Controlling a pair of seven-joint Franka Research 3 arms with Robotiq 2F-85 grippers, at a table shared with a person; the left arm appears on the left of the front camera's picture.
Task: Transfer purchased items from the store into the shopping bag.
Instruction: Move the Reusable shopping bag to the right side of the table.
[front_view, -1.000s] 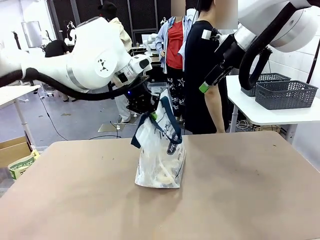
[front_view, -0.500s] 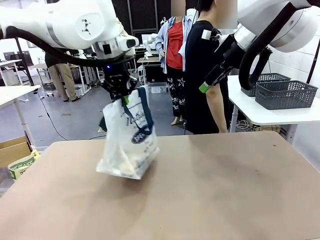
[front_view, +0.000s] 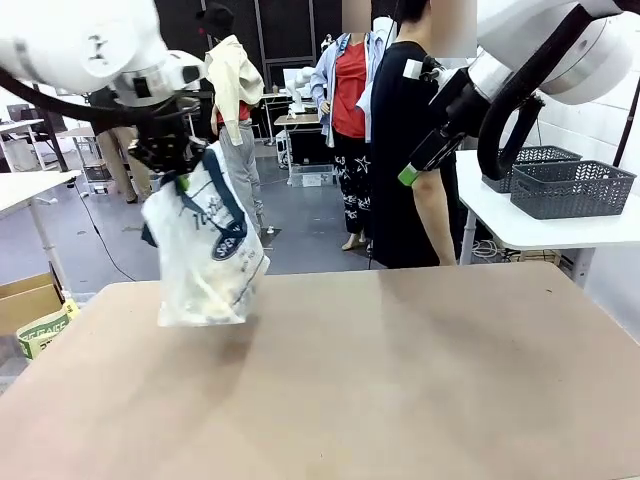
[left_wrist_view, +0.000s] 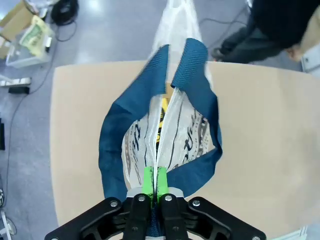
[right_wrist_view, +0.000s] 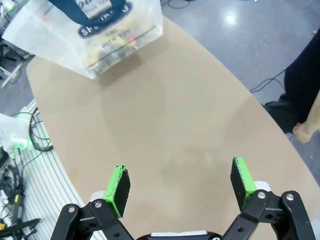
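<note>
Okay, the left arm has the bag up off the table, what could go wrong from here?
1. The left gripper pinches just the top edge of the shopping bag, so the thin plastic might slip out or tear under the load.
2. The bag hangs tilted in the air near the table edge on the robot's left; a drop could land on the floor.
3. Its mouth gapes beside the pinch, so purchased items could spill if it swings.
</note>
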